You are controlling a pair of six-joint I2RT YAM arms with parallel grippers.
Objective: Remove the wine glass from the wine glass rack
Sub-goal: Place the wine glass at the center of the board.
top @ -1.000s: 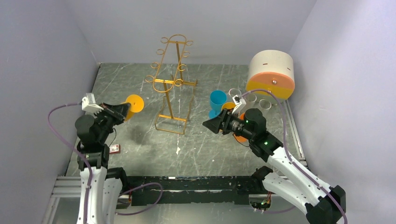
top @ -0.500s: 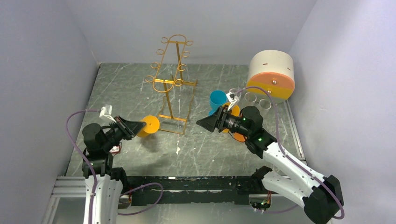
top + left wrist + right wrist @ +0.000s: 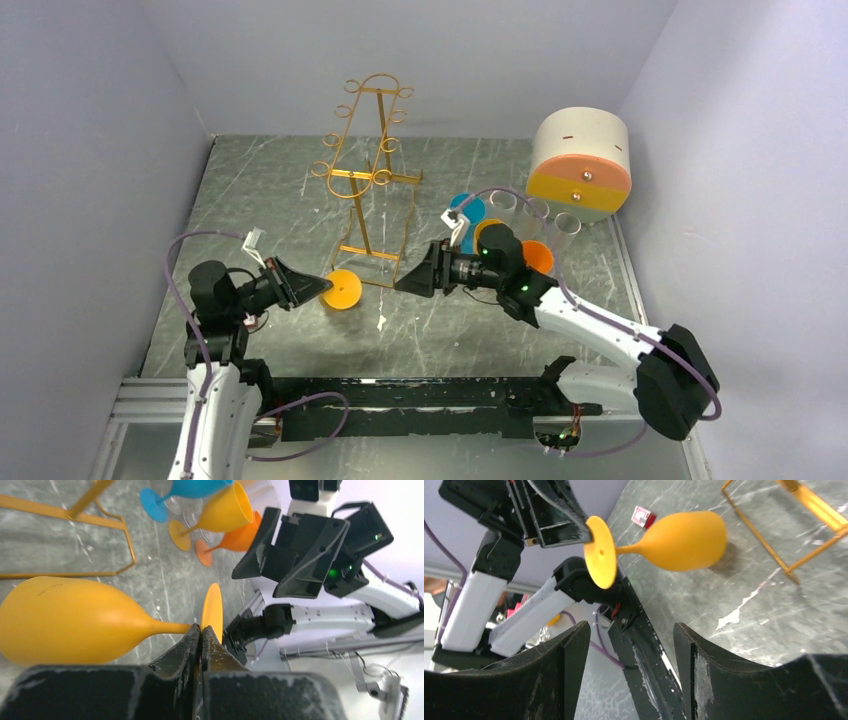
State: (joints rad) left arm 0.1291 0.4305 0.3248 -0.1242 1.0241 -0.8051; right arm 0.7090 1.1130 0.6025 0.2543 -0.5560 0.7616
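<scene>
The gold wire wine glass rack (image 3: 365, 180) stands at the back centre with bare hooks; its base wire shows in the left wrist view (image 3: 70, 515) and the right wrist view (image 3: 774, 535). My left gripper (image 3: 318, 288) is shut on the foot of a yellow-orange wine glass (image 3: 342, 290), held upside down above the table just in front of the rack's base. The bowl (image 3: 65, 620) and stem show to one side of my shut left gripper (image 3: 201, 630). My right gripper (image 3: 405, 280) is open and empty, facing the glass (image 3: 686, 540) from the right, a short gap away.
A blue glass (image 3: 468, 210), a yellow one (image 3: 220, 512) and an orange one (image 3: 538, 257) stand behind the right arm, with clear glasses (image 3: 540, 208) nearby. A white and orange round container (image 3: 581, 163) sits at the back right. A small red item (image 3: 644, 516) lies near the left arm.
My left gripper has carried the glass rightward and toward the front, from the left side to in front of the rack's base. My right arm has swung left toward it, still open.
</scene>
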